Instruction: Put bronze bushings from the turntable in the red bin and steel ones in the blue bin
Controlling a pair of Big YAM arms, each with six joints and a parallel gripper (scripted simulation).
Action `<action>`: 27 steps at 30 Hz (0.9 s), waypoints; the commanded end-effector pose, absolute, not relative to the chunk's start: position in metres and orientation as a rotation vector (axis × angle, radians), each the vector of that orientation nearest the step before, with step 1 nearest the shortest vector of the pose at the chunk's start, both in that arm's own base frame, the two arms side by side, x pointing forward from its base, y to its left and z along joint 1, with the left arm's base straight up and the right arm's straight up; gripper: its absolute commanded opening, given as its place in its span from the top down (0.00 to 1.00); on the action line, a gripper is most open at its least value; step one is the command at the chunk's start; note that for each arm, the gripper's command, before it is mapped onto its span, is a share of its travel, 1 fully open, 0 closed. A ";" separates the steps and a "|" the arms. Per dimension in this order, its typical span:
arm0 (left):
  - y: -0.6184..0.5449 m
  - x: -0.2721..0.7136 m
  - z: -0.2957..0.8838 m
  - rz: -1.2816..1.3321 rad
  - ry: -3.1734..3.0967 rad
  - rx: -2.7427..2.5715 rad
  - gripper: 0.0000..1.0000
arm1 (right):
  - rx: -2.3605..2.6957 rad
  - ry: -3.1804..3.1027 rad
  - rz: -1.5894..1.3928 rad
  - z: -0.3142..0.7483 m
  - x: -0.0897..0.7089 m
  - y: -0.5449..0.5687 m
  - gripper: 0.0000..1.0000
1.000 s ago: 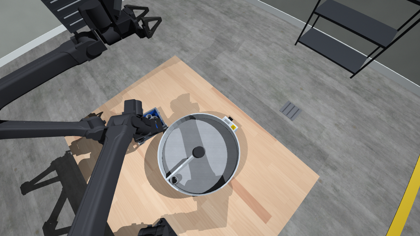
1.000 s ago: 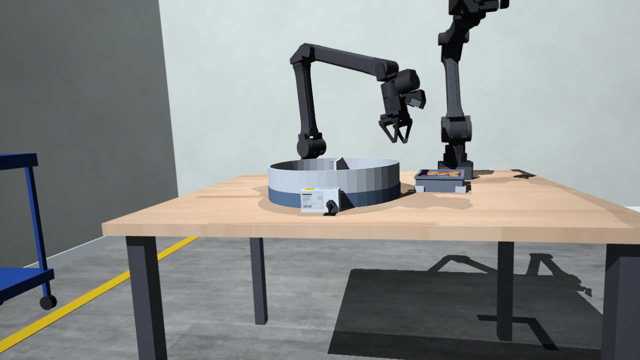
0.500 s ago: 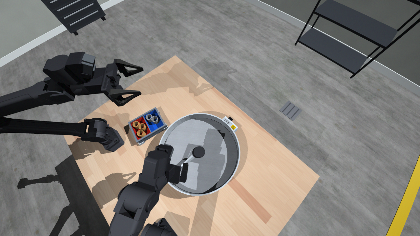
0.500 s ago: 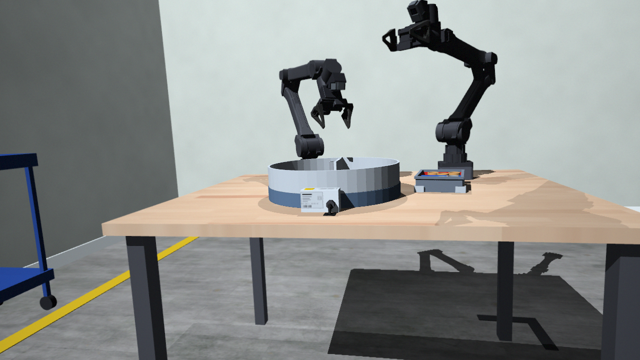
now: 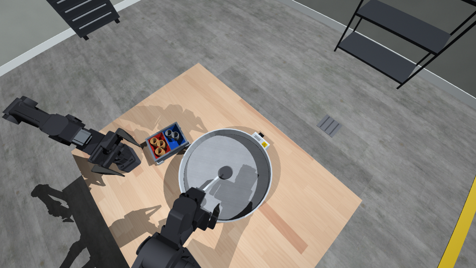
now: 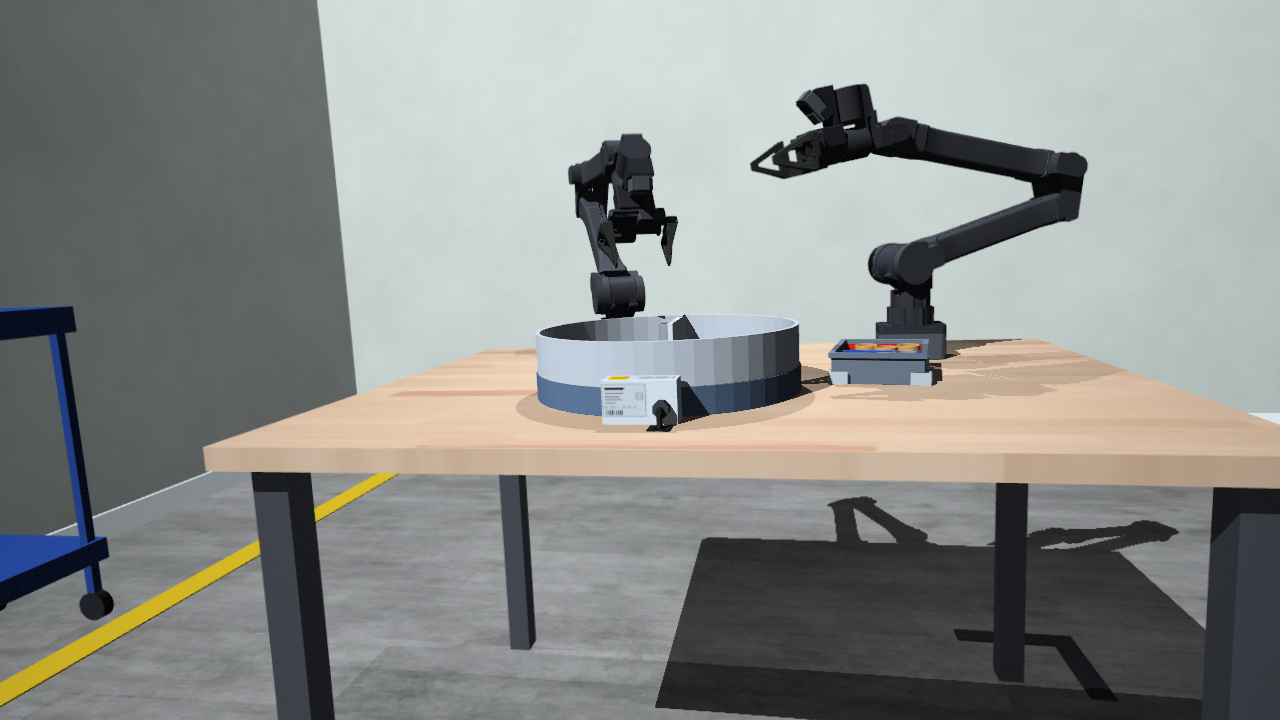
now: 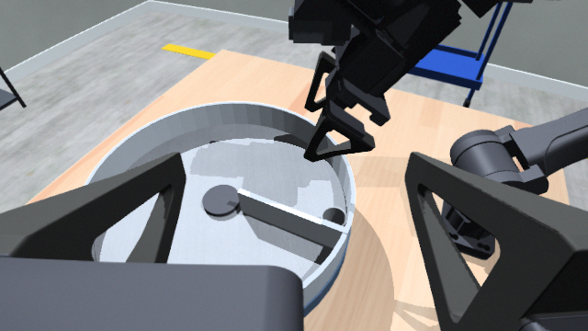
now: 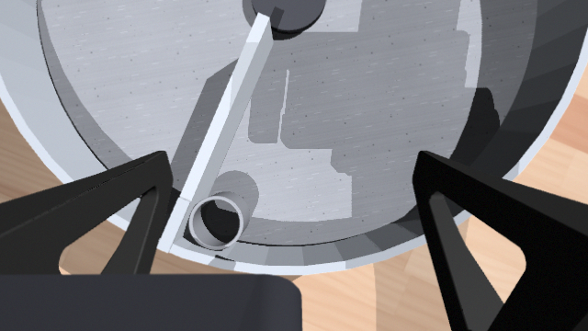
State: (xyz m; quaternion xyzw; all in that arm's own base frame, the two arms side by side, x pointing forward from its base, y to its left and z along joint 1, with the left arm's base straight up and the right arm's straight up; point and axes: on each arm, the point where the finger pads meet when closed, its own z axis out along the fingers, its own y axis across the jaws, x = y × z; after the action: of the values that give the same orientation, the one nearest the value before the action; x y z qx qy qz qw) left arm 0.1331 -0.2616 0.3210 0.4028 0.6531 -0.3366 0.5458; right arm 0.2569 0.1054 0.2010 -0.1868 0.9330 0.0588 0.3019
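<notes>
From here I see my two arms [image 5: 56, 124] [image 6: 989, 156], dark grey, almost black, with chunky blocks and fat round joints. Each claw [image 7: 294, 161] [image 8: 294, 161] has two pointy fingers shaped like triangles, with a hole through each one.
</notes>
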 end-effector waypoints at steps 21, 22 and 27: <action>-0.260 0.120 0.329 -0.830 1.516 0.970 0.00 | -1.647 2.328 0.049 0.183 0.244 0.134 0.71; -0.260 0.120 0.329 -0.830 1.516 0.970 0.00 | -1.724 2.309 0.046 0.180 0.243 0.136 0.71; -0.260 0.120 0.329 -0.830 1.516 0.970 0.00 | -2.062 2.213 0.017 0.164 0.235 0.145 0.71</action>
State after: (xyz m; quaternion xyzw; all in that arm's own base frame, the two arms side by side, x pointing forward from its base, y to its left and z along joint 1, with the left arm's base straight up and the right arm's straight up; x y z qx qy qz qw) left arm 0.1205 -0.2611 0.3130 0.4153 0.6474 -0.3438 0.5387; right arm 0.2270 0.1320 0.1514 -0.5989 0.7974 0.0107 0.0733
